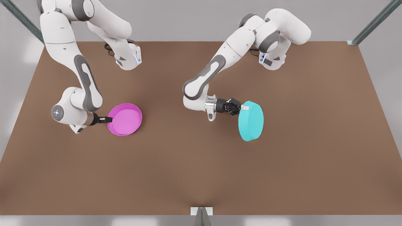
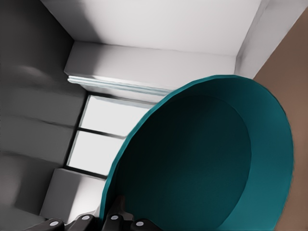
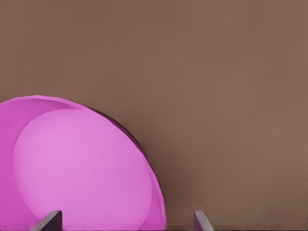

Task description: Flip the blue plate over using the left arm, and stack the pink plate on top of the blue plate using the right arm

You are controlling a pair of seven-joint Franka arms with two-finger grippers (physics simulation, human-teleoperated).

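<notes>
The blue plate is lifted off the table and tilted steeply on edge, its flat underside facing the front view's camera. My left gripper is shut on its upper rim, on the front view's right. In the left wrist view the blue plate's dark hollow inside faces the camera, with the left gripper at its rim. The pink plate lies flat, open side up, at the front view's left. My right gripper is at its rim, open. In the right wrist view the fingertips straddle the pink plate's edge.
The brown table stretches wide and bare between and in front of the two plates. Metal frame posts stand at the back corners, and a small bracket sits at the front edge.
</notes>
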